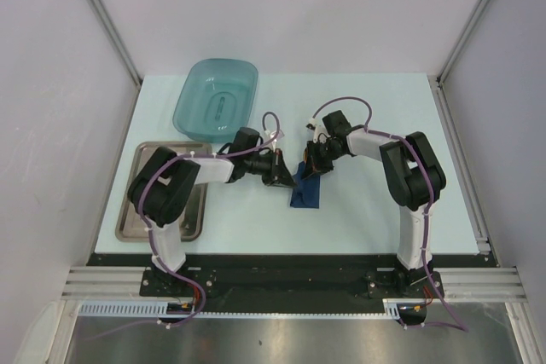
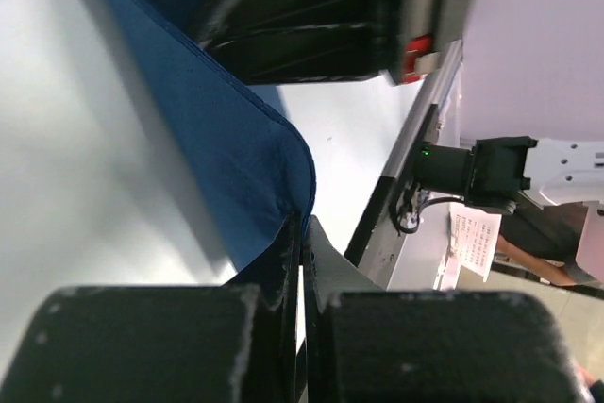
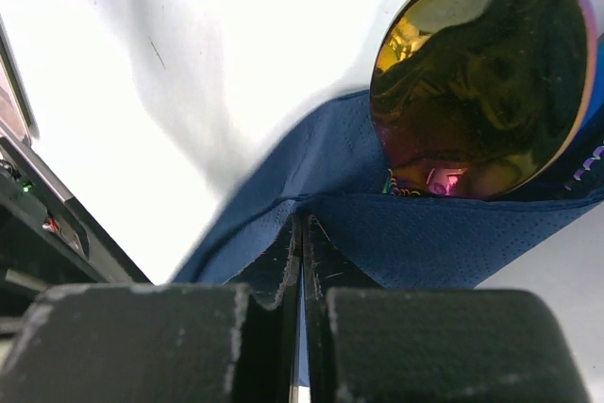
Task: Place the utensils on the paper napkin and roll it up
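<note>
Although the paper napkin is already gathered into a narrow bundle at the middle of the bench, the roll looks unfinished: the spoon shows its gold bowl out of a fold, and any other cutlery is hidden. The left gripper is pressed together on a napkin edge; the right gripper pinches a fold just beside the spoon. Open bench lies near and right; the teal tub and metal tray sit well apart, left.
</note>
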### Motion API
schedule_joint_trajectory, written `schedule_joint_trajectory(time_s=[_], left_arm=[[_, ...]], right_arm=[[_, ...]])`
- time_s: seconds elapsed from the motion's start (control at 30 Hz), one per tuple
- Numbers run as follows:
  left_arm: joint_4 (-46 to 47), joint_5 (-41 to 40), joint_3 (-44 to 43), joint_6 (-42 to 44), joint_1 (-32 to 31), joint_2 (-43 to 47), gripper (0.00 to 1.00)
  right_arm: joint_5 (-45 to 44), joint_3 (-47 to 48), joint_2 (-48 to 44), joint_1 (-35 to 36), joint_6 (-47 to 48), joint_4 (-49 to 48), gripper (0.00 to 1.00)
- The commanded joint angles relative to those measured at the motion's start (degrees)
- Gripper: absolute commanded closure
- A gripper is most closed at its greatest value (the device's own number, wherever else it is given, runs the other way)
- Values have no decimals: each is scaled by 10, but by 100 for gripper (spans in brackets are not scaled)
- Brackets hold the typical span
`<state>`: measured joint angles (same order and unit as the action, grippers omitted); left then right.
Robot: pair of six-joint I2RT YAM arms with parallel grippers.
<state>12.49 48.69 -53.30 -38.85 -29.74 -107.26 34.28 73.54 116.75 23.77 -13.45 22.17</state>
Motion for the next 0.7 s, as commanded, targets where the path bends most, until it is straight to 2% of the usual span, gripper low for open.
schedule_joint_trajectory(time_s=[0.0,0.23,0.43,0.67], left_arm=[[33,25,-30,-6,-25,-9,100],[-36,-12,-43,15,-34,-70,100],[-57,-48,-44,4,-30,-93,100],[-76,-57,-44,5,-18,-103,100]], right_arm=[[-77,-16,41,15,18,-20,100],[-75,-16,37,11,19,-18,100],[-61,-14,26,9,15,-17,100],[14,-6,-28,-17,-21,-29,96]])
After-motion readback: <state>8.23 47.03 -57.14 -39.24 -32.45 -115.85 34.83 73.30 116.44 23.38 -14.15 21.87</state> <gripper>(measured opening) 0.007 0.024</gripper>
